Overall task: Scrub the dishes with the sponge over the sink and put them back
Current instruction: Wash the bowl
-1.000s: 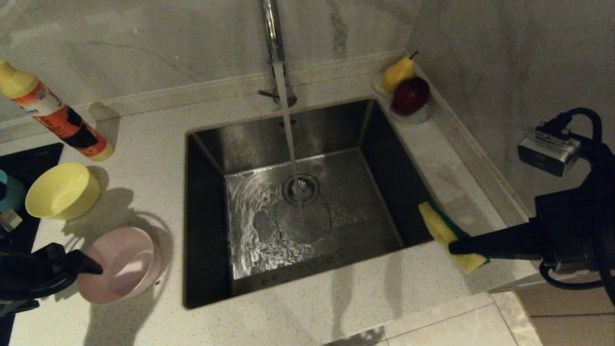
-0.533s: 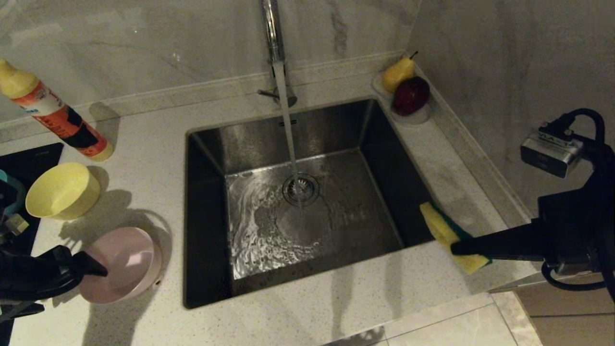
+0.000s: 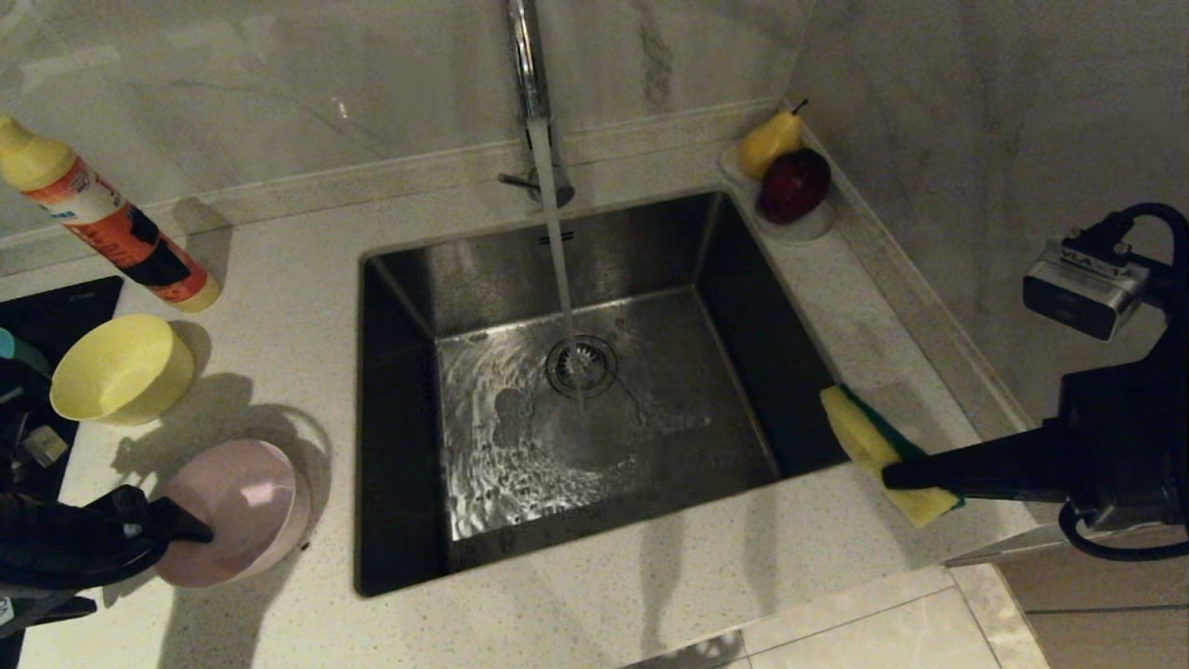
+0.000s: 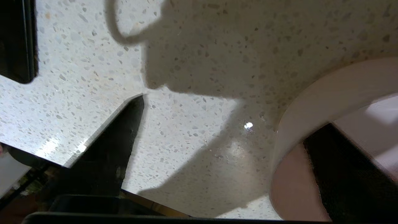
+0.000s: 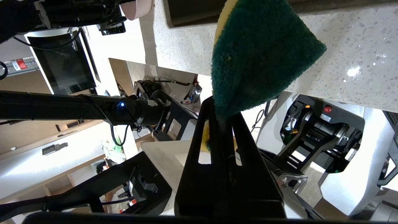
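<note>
A: Any writing you can make out?

B: The bottle [image 3: 104,226] at the far left, with a yellow cap and an orange, white and black label, has print on it, but it is too small to read. The same goes for the faint marks on the sink's [image 3: 409,465] back wall.

A: How do the dishes look?

B: The pale yellow bowl [image 3: 121,369] sits on the counter [image 3: 279,279] left of the sink. The pale pink bowl [image 3: 237,520], round and smooth, sits nearer, upright. A sliver of blue [image 3: 19,351] shows at the far left edge, too little to name.

A: And the left gripper [image 3: 181,531]?

B: Its jaws stand wide apart, straddling the pink bowl's rim. In the left wrist view one finger [image 4: 348,174] is inside the bowl [image 4: 326,102] and the other [image 4: 115,137] is outside over the counter. No squeeze on the rim shows.

A: The sponge?

B: The right gripper [image 3: 896,476] is clamped tight on the sponge [image 3: 878,451], yellow foam with a dark green scouring face, at the sink's near right corner. The green face [image 5: 258,59] shows at the top middle of the right wrist view.

A: The tap [image 3: 529,84]?

B: Water [image 3: 560,279] is running onto the round drain [image 3: 582,364]. A pear [image 3: 769,141] and a dark red apple [image 3: 795,184] sit at the far right.
</note>
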You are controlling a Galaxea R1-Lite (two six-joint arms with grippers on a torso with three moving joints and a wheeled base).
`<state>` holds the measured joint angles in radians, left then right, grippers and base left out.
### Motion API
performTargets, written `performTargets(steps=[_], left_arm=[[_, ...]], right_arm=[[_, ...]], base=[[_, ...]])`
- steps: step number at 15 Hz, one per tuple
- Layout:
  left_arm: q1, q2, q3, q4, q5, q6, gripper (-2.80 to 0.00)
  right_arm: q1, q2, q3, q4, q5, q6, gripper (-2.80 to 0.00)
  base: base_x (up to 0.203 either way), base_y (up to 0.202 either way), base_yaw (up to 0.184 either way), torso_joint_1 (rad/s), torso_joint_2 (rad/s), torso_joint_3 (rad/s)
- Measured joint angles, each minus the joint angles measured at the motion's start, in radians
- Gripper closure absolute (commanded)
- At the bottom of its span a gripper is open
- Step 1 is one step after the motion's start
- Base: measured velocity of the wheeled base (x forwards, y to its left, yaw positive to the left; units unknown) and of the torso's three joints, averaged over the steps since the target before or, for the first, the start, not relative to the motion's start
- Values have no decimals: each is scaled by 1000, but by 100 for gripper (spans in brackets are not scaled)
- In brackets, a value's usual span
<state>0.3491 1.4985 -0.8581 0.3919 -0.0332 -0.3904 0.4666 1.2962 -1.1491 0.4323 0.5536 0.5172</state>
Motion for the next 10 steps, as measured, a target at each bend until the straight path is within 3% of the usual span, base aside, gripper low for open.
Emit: performTargets(steps=[10], left_arm=[[1,12,18,-54,7,-31,0]], right_arm=[[0,-5,26,-1,3,0,0]], base=[[0,0,0,0,0,0]])
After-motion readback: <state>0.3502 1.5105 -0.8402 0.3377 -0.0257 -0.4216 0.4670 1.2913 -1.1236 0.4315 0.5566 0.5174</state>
